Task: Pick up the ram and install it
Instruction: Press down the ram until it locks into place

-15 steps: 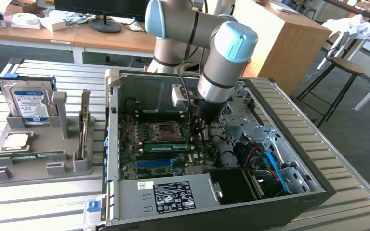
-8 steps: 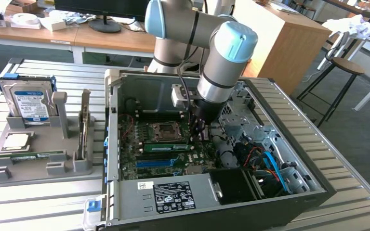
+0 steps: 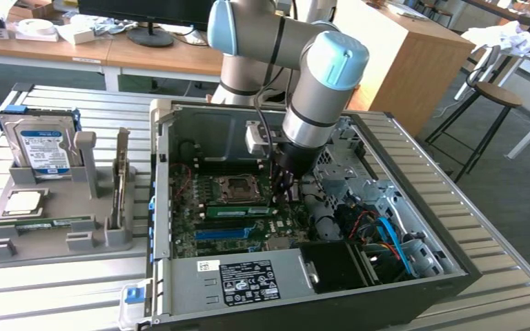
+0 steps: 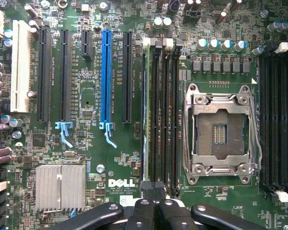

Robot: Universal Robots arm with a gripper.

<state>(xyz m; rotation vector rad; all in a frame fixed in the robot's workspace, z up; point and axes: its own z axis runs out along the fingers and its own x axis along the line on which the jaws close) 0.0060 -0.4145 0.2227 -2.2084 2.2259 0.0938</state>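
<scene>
The hand [image 4: 151, 213] hangs low inside the open computer case [image 3: 430, 227], just over the motherboard [image 4: 86, 158]. Its black fingers [image 4: 139, 213] are drawn together and hold nothing. Directly beneath them the ram [image 4: 145, 110] sits edge-up in the memory slot nearest the expansion slots, a thin green strip running the slot's length, with the neighbouring black memory slots [image 4: 163, 110] beside it bare. In the exterior view the ram [image 3: 239, 210] shows as a green stick just beside the empty processor socket [image 3: 235, 187], with the arm [image 3: 325, 89] coming down from above onto that spot. On the other side of the memory slots the wrist view shows the socket [image 4: 220, 129] in its metal frame; away from it lie a blue expansion slot [image 4: 106, 76] and a ribbed heatsink [image 4: 61, 188]. Toward the exterior view's left, on the slatted surface [image 3: 53, 289], a grey holder tray [image 3: 39, 234] carries a hard drive [image 3: 44, 148] standing upright and a square processor chip [image 3: 24, 202] lying flat.
</scene>
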